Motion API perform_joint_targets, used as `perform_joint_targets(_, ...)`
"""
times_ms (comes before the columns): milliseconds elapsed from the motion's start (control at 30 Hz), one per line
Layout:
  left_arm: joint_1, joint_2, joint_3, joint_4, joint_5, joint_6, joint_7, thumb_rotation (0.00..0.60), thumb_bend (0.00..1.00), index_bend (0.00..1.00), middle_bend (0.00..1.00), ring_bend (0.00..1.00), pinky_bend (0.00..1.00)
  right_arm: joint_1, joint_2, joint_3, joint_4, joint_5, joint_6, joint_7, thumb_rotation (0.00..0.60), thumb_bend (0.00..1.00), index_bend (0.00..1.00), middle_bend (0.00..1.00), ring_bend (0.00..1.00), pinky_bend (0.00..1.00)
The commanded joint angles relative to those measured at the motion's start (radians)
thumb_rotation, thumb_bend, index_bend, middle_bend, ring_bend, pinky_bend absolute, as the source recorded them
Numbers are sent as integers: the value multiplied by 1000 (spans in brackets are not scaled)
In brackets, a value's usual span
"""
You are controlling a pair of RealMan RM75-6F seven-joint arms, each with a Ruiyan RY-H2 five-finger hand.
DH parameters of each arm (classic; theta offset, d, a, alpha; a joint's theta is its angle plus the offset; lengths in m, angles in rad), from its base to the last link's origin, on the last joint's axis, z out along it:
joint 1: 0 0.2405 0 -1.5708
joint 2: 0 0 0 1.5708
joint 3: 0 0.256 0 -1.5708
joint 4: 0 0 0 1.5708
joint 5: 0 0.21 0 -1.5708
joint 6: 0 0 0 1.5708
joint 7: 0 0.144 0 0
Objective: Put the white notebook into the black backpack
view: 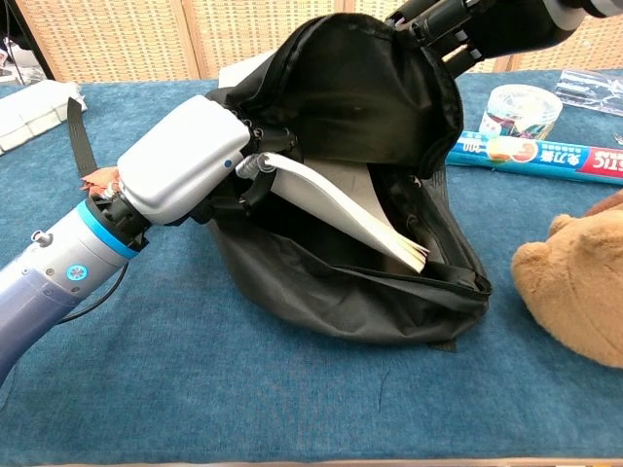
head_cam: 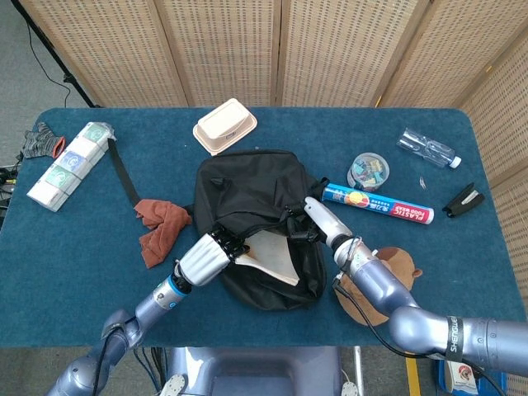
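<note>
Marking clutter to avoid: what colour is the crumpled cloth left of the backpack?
Rust red; the crumpled cloth shows best in the head view.

The left hand (view: 190, 165) has its fingers buried in the mouth of the black backpack (view: 341, 292), so its grip on the white notebook (view: 336, 206) cannot be traced; the notebook's inner end lies behind the near wall of the bag — its upper edge, one corner and much of its broad face show; the right hand (view: 443, 24) is cut by the top edge of the chest view, its fingertips lost in the fabric; the brown plush toy (view: 574, 287) runs off the right edge; the label print on the long blue box (head_cam: 377, 205) is too small to read.
</note>
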State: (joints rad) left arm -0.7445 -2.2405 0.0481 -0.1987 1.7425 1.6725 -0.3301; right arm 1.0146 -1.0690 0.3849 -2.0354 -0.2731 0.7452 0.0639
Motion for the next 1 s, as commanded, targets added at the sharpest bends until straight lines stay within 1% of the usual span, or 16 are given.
perform_joint_targets(33, 0, -1, 0, 4, -7, -5, 13, 600, 694, 781, 631, 542, 564, 1, 2, -2, -4, -5, 0, 4, 600, 733, 584, 481, 349, 476)
perform_joint_targets(200, -8, 1, -2, 15, -18, -21, 33, 600, 693, 781, 631, 540, 564, 2, 4, -7, -11, -14, 1, 12, 600, 733, 586, 483, 350, 476)
perform_joint_targets(267, -13, 3, -3, 19, -23, -43, 47, 600, 693, 779, 631, 538, 564, 4, 5, -9, -13, -17, 1, 16, 600, 733, 586, 483, 350, 476)
perform_joint_targets(300, -19, 4, -9, 27, -33, -76, 62, 600, 693, 775, 631, 535, 564, 4, 6, -11, -17, -19, 3, 16, 600, 733, 586, 483, 350, 476)
perform_joint_targets(367, -23, 5, -15, 23, -45, -105, 70, 600, 692, 763, 625, 523, 564, 6, 5, -15, -19, -23, 8, 16, 600, 733, 586, 483, 350, 477)
perform_joint_targets(467, -19, 16, -17, -1, -56, -137, 60, 600, 677, 705, 564, 467, 564, 9, 2, -23, -19, -27, 18, 13, 600, 732, 586, 483, 350, 477)
perform_joint_targets(567, -7, 40, -8, -33, -54, -132, 39, 600, 635, 584, 439, 364, 512, 9, -1, -27, -19, -31, 27, 15, 600, 733, 586, 483, 350, 477)
perform_joint_targets(633, 5, 65, 3, -65, -47, -119, 16, 600, 601, 474, 322, 283, 446, 8, -1, -30, -21, -35, 32, 16, 600, 733, 586, 483, 350, 477)
perform_joint_targets(700, 16, 90, 13, -93, -38, -94, -2, 600, 566, 390, 238, 224, 399, 7, -2, -34, -21, -41, 38, 14, 600, 733, 586, 483, 350, 477)
perform_joint_targets(767, 35, 137, 31, -146, -26, -73, -34, 600, 522, 306, 149, 160, 344, 6, -6, -37, -19, -46, 46, 15, 600, 733, 586, 483, 350, 477)
perform_joint_targets(833, 41, 168, 37, -188, -21, -65, -38, 600, 466, 216, 56, 97, 296, 6, -9, -39, -16, -49, 50, 15, 600, 733, 587, 485, 350, 477)
perform_joint_targets(933, 53, 224, 50, -269, -10, -46, -50, 600, 392, 128, 4, 42, 255, 7, -16, -42, -10, -51, 56, 14, 600, 733, 587, 485, 350, 476)
perform_joint_targets(1000, 66, 282, 70, -353, 7, -28, -74, 600, 352, 103, 0, 17, 236, 9, -22, -47, -1, -52, 63, 10, 600, 732, 587, 485, 350, 476)
